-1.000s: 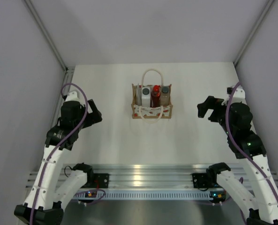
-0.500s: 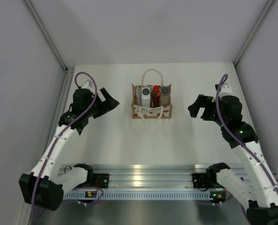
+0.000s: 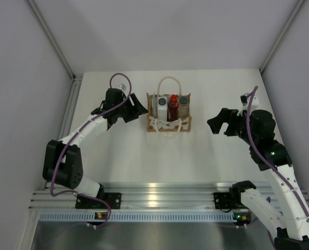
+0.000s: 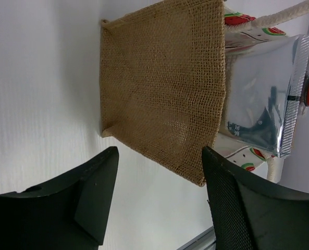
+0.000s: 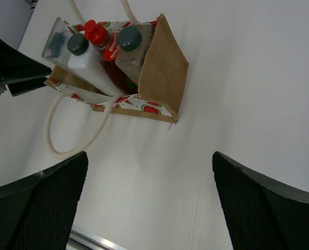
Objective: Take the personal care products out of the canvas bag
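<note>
The canvas bag (image 3: 169, 124) stands upright mid-table with its rope handles (image 3: 168, 80) loose. Inside it stand a white-grey squeeze tube (image 3: 161, 107), a red bottle (image 3: 173, 107) and a pale bottle with a dark cap (image 3: 183, 106). My left gripper (image 3: 138, 108) is open right at the bag's left end. In the left wrist view that woven end panel (image 4: 164, 88) fills the space just beyond the fingertips (image 4: 108, 161). My right gripper (image 3: 219, 123) hangs open and empty to the right of the bag (image 5: 164, 73), with the red bottle (image 5: 99, 40) in its view.
A silvery flat pack (image 4: 263, 99) stands at the bag's left end beside the tube (image 5: 89, 67). One rope handle (image 5: 65, 135) lies on the table in front of the bag. Grey walls close in on both sides, and an aluminium rail (image 3: 154, 190) runs along the near edge.
My left arm has swung right, from the table's left side to the bag's left end, and its jaws have narrowed somewhat. My right gripper has edged slightly left toward the bag.
</note>
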Robot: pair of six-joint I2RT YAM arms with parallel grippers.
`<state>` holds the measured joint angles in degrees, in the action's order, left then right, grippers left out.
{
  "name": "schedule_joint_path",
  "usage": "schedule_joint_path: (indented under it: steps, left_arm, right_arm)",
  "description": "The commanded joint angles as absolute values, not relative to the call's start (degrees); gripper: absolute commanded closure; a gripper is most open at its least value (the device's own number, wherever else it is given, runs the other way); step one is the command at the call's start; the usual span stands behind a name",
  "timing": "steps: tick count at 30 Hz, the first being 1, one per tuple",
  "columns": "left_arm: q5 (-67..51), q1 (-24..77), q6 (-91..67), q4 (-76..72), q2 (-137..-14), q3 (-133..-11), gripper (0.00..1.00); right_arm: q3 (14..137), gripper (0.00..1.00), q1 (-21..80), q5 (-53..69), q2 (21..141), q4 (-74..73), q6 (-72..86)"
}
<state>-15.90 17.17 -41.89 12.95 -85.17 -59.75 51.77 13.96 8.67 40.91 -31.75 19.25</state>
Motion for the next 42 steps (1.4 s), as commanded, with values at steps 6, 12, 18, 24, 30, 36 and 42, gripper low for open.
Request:
schedule_joint_path:
  steps: [6, 12, 18, 24, 30, 36, 42]
  left_arm:
    - [-18.8, 19.0, -43.1, 4.1, -87.1, -62.1, 0.32]
    - [-13.5, 19.1, -43.6, 4.1, -81.7, -60.4, 0.31]
    - [-10.8, 21.8, -43.9, 3.3, -78.7, -59.8, 0.3]
    - [-10.4, 23.3, -43.9, 3.3, -82.5, -58.8, 0.41]
    - [-6.3, 23.6, -43.2, 3.3, -84.6, -56.2, 0.57]
    - [-6.3, 24.4, -43.0, 3.3, -85.3, -54.9, 0.67]
    - [-3.6, 25.7, -44.8, 3.3, -85.5, -54.0, 0.96]
  right_arm:
    - [53.0, 0.01, 13.2, 12.3, 41.9, -30.1, 17.8]
    - [53.1, 0.0, 13.3, 13.4, 43.2, -30.1, 17.8]
    - [52.7, 0.0, 13.4, 14.0, 43.7, -30.0, 18.2]
    - [53.8, 0.01, 13.9, 14.9, 44.2, -30.0, 18.2]
    - [55.5, 0.0, 14.7, 16.1, 44.6, -30.0, 18.0]
    - [56.5, 0.01, 16.2, 19.1, 46.7, -27.3, 19.3]
    - [69.3, 0.12, 32.3, 5.4, 59.9, -27.8, 21.0]
